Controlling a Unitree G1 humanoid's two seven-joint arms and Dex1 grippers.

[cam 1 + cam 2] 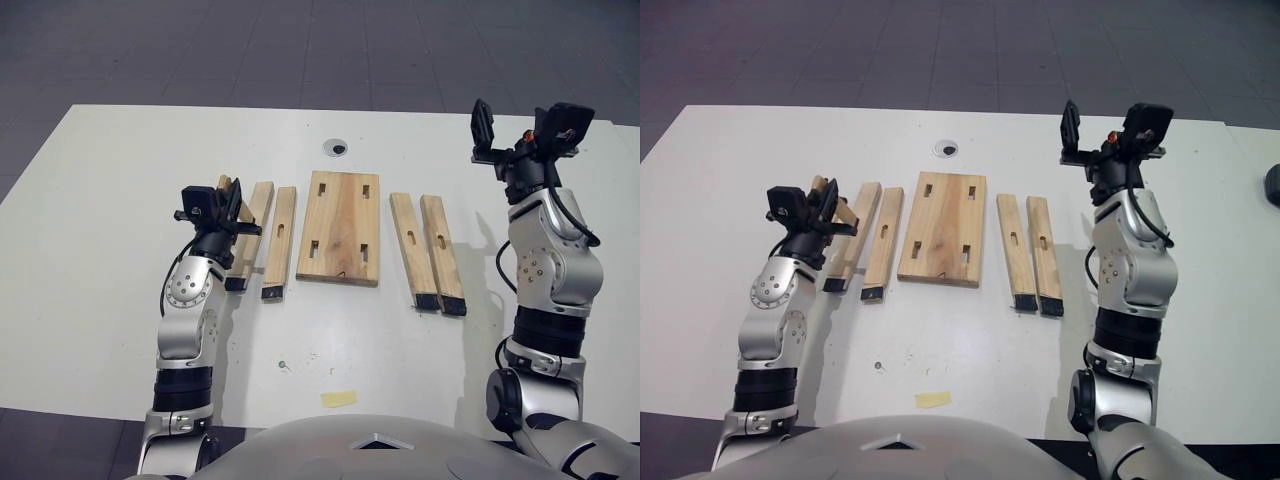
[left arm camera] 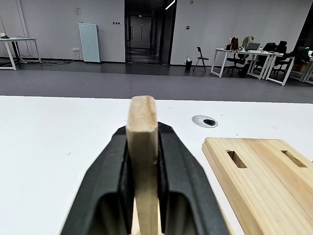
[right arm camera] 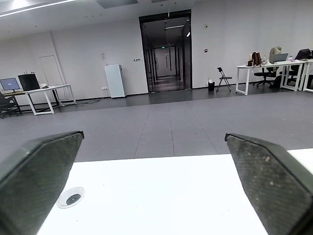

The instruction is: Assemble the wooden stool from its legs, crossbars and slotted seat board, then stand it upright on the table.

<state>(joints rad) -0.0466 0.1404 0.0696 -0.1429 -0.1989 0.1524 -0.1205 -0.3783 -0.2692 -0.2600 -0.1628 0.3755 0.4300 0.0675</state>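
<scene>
Heads up, your left gripper (image 1: 232, 203) is clamped tight on a thin wooden stick (image 2: 143, 147), raised above the table at the left end of the row on the white table (image 1: 120, 200). The seat board (image 1: 340, 228) lies flat in the middle, with two slotted legs (image 1: 281, 240) just to its left and two more (image 1: 412, 250) to its right. Your right gripper (image 3: 154, 142) hangs up high over the far right side, fingers spread wide, holding nothing.

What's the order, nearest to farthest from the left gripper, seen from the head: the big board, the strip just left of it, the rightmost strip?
From the left gripper, which grips a wooden bar:
1. strip, just left of the board.
2. board, mid-table.
3. rightmost strip, far right.
</scene>
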